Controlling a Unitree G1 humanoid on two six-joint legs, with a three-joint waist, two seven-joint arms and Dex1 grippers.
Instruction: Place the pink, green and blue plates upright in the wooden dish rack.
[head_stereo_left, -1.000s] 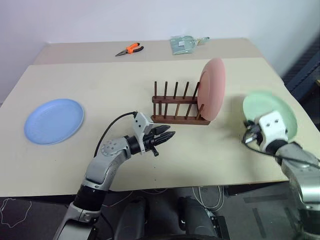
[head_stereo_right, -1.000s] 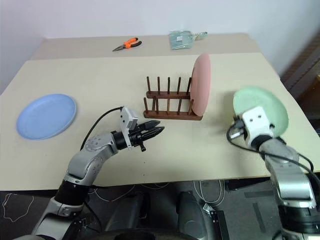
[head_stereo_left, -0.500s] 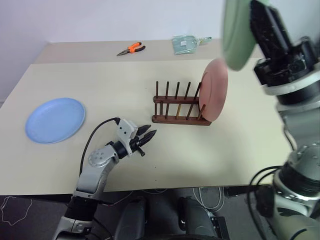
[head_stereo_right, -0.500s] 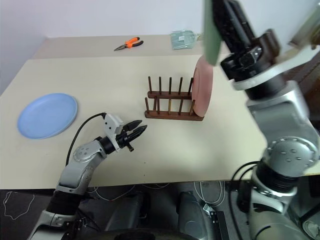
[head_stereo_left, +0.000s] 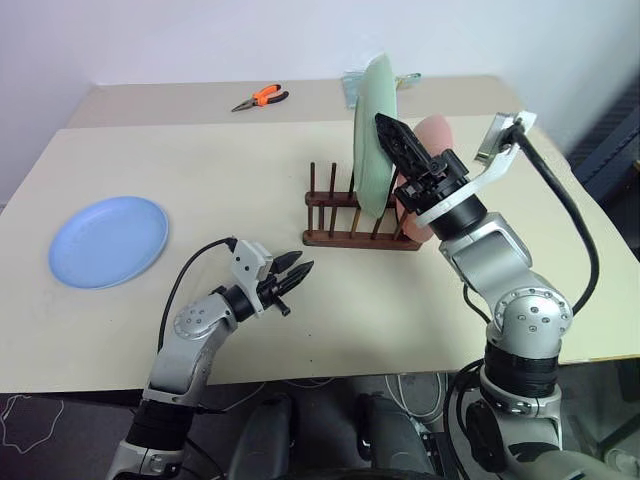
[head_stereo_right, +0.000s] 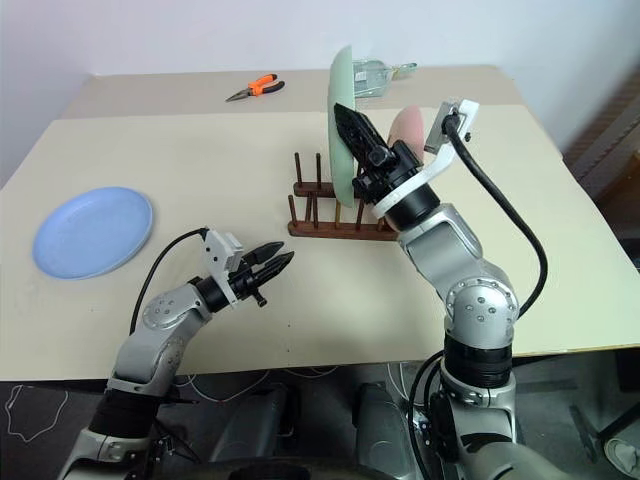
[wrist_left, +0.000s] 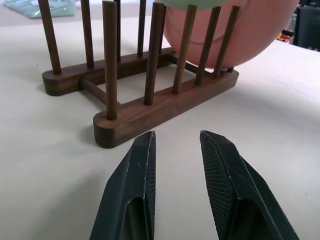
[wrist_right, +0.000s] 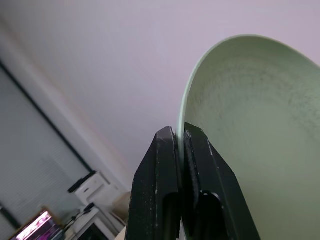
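My right gripper (head_stereo_left: 388, 128) is shut on the rim of the green plate (head_stereo_left: 373, 135) and holds it upright, edge-on, just above the wooden dish rack (head_stereo_left: 345, 215). In the right wrist view the fingertips (wrist_right: 172, 135) pinch the green plate (wrist_right: 250, 125). The pink plate (head_stereo_left: 438, 135) stands upright in the rack's right end, partly hidden behind my right hand. Flat on the table at the far left lies the blue plate (head_stereo_left: 108, 240). My left gripper (head_stereo_left: 298, 272) hovers low in front of the rack's left end, open, with nothing between its fingers (wrist_left: 142, 165).
Orange-handled pliers (head_stereo_left: 262, 97) and a clear packet (head_stereo_right: 375, 72) lie on the rear table behind the rack. The table's front edge (head_stereo_left: 330, 370) runs close under my left arm. Bare tabletop stretches between the blue plate and the rack.
The green plate has left the table at the right. My right arm lifted it, rolled it upright and swung it left over the rack. My left gripper drew back slightly to the left.
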